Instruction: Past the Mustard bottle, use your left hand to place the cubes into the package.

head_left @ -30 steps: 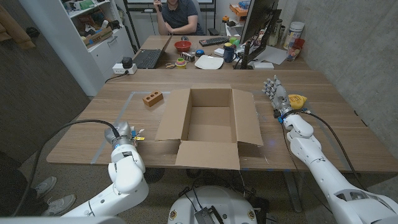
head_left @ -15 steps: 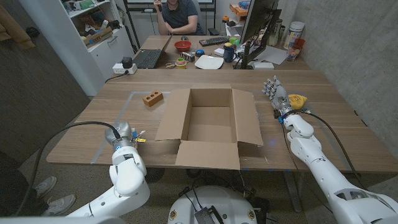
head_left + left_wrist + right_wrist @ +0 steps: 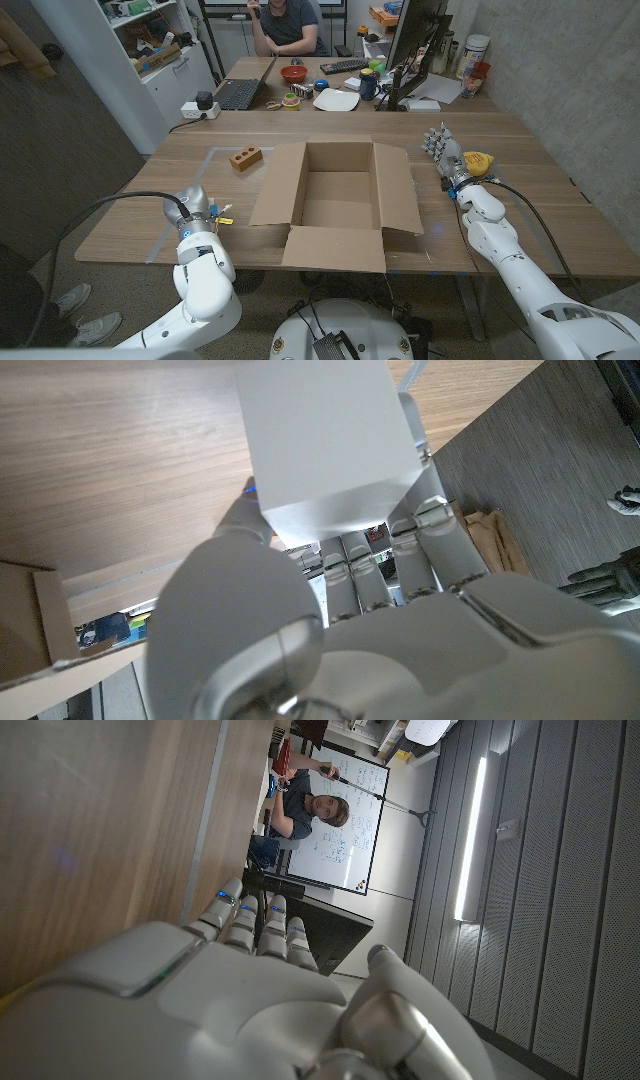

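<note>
An open cardboard box (image 3: 275, 190) stands at the table's middle with its flaps spread. A brown block with holes (image 3: 246, 158) lies just beyond the box's left flap. My left hand (image 3: 197, 207) is at the table's front edge, left of the box and well short of the block. In the left wrist view my left hand (image 3: 330, 630) has its fingers (image 3: 400, 555) running under a white cuboid (image 3: 320, 440) that hides their tips. My right hand (image 3: 440, 148) stands with fingers apart, right of the box, holding nothing. A yellow object (image 3: 481, 160) lies beside it.
A second table behind carries a laptop (image 3: 240, 92), a red bowl (image 3: 294, 73), a white plate (image 3: 336, 99) and a monitor (image 3: 415, 40); a person (image 3: 288, 25) sits there. A power strip (image 3: 200, 105) lies at the far left corner. A person (image 3: 315, 815) appears before a whiteboard.
My left wrist has risen slightly. The right hand, the box and the block have not moved.
</note>
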{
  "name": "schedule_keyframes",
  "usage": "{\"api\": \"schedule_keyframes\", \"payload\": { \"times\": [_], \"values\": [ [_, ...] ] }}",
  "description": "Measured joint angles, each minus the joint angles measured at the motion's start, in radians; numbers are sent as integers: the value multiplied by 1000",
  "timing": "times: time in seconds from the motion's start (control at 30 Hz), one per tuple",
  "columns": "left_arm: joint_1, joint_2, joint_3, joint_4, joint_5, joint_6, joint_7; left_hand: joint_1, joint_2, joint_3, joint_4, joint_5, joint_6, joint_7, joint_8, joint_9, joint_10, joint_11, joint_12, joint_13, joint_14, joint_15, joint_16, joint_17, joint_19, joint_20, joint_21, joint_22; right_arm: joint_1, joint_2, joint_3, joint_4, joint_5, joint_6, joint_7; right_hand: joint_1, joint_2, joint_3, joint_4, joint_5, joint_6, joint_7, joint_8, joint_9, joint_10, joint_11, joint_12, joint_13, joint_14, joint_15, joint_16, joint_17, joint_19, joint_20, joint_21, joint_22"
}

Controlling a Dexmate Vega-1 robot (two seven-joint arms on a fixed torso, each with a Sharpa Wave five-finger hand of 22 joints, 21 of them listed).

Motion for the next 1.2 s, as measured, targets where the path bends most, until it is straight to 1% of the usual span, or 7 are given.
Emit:
{"api": "schedule_keyframes", "payload": {
  "times": [0.5,0.53,0.57,0.87,1.03,1.13,1.2],
  "values": [
    [10,9,-20,-35,71,1,16,4,-4,0,0,-1,0,0,6,10,-4,-9,25,25,0,0,-8,18,0,0,5,0,0,4,2,3,0,5,-2,0,0,0,0,4,0,0,0,0,0,0,0,0,0,0,0,0,0,0,-5,0],
    [10,10,-21,-38,71,1,16,4,-4,16,9,-3,0,0,6,10,-4,-9,25,26,0,0,-8,19,0,0,5,0,0,4,2,3,0,5,-2,0,0,0,0,4,0,0,0,0,0,0,0,0,0,0,0,0,0,0,-5,0],
    [11,11,-21,-39,71,1,16,4,-4,20,8,-4,0,0,6,10,-4,-9,25,27,0,0,-8,19,0,0,5,0,0,4,2,3,0,6,-2,0,0,0,0,4,0,0,0,0,0,0,0,0,0,0,0,0,0,0,-5,0],
    [13,18,-30,-53,119,1,31,8,-8,22,8,0,5,-5,6,10,-5,-10,37,31,0,0,-13,28,0,0,10,5,0,6,3,7,-1,9,-3,0,0,0,0,4,0,0,0,0,0,0,0,0,0,0,0,0,0,0,-9,0],
    [13,20,-35,-58,119,1,31,8,-8,23,10,0,5,-5,10,7,-5,-11,43,32,0,0,-15,32,0,0,10,5,0,6,3,7,-1,11,-3,0,0,0,0,4,0,0,0,0,0,0,0,0,0,0,0,0,0,0,-9,0],
    [15,18,-40,-61,138,-1,45,8,-8,23,10,0,9,-2,10,7,-5,-11,45,32,0,0,-15,33,0,0,10,5,0,8,4,10,-1,12,-3,-3,-3,0,0,4,0,0,0,0,0,0,0,0,0,0,0,0,6,6,-13,0],
    [18,14,-46,-63,141,-6,65,8,-8,23,10,0,15,-7,10,7,-5,-11,45,33,0,0,-15,37,0,0,17,5,-1,8,6,10,0,13,-3,-4,-4,0,0,4,0,0,0,0,0,0,0,0,0,0,0,0,6,6,-13,0]
  ]
}}
